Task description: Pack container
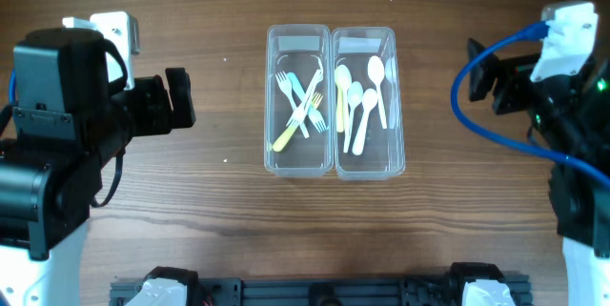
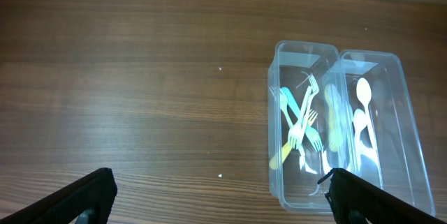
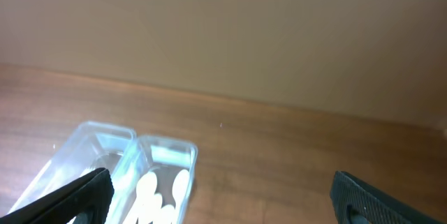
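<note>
The container sits at the middle of the wooden table, its two clear tubs joined side by side with their long sides running away from the robot. The tub on the left arm's side holds a crossed heap of plastic forks in white, blue and yellow. The other tub holds plastic spoons, mostly white with one pale yellow-green, lying roughly lengthwise. All the cutlery in view lies inside the tubs.

The tray looks thin-walled and very light, even loaded. Its walls probably flex under a pinch rather than resist it, and the glossy plastic looks slick, so a hard squeeze could buckle or crack a wall and a soft one could let it slip. On the smooth wood it would likely slide at a nudge. The loose cutlery would shift and rattle if the tray were tipped, so it should be kept level.

The best hold seems to be the rim: one finger inside and one outside an outer long wall or a short end wall, near a rounded corner where the plastic is stiffer. The doubled ridge between the tubs is another candidate, though the forks crowd it.

The left gripper is well apart from the tray on its side, fingers spread wide and holding nothing. The right gripper is likewise well off to the other side, jaws wide and empty.
</note>
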### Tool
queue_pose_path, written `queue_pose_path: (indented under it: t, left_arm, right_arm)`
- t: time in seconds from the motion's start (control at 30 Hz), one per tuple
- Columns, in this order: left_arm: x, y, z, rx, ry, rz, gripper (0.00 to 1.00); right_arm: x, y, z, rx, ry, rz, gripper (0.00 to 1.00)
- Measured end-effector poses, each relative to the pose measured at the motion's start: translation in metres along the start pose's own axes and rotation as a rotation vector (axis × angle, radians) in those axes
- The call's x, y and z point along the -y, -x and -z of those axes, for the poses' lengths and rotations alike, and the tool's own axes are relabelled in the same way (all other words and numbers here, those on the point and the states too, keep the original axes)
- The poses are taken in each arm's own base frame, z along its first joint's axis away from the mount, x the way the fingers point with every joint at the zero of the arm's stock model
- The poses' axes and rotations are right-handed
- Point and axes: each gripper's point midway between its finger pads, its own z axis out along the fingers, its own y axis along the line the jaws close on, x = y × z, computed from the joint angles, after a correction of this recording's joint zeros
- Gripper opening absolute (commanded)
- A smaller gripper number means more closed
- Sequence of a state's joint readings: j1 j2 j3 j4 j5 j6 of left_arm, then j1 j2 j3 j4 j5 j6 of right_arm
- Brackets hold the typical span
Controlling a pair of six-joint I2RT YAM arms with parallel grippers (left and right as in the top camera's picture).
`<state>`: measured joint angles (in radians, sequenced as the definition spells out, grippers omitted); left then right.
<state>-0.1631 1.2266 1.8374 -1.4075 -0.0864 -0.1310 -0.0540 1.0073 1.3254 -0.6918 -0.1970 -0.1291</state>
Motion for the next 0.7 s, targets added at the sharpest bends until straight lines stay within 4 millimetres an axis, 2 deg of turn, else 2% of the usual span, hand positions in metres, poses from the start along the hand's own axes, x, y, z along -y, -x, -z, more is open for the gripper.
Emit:
queue_pose_path:
  t: [0.23,0.3,0.37,0.43,0.47,0.53,0.63,0.7]
  left_arm:
    - [-0.001,0.000,0.000,0.001,0.003,0.000,1.00]
    - [0.000,0.000,0.000,0.001,0.003,0.000,1.00]
    - [-0.001,0.000,0.000,0.001,0.003,0.000,1.00]
    - [-0.001,0.000,0.000,0.001,0.006,0.000,1.00]
    - [-0.001,0.000,0.000,0.001,0.006,0.000,1.00]
    - [-0.001,0.000,0.000,0.001,0.006,0.000,1.00]
    - [-0.001,0.000,0.000,0.001,0.006,0.000,1.00]
    - [-0.001,0.000,0.000,0.001,0.007,0.000,1.00]
  right_arm:
    - [0.005,-0.032,-0.047,-0.147,0.019,-0.030,1.00]
    - [0.006,-0.048,-0.063,-0.211,0.026,-0.051,1.00]
    - [0.008,-0.048,-0.069,-0.207,0.024,-0.057,1.00]
    - [0.010,-0.031,-0.067,-0.137,0.012,-0.046,1.00]
    - [0.011,-0.017,-0.060,-0.081,0.003,-0.031,1.00]
    - [0.010,0.012,-0.035,0.037,-0.013,0.008,1.00]
    - [0.002,0.051,0.031,0.229,-0.042,0.088,1.00]
    - [-0.006,0.063,0.077,0.321,-0.060,0.130,1.00]
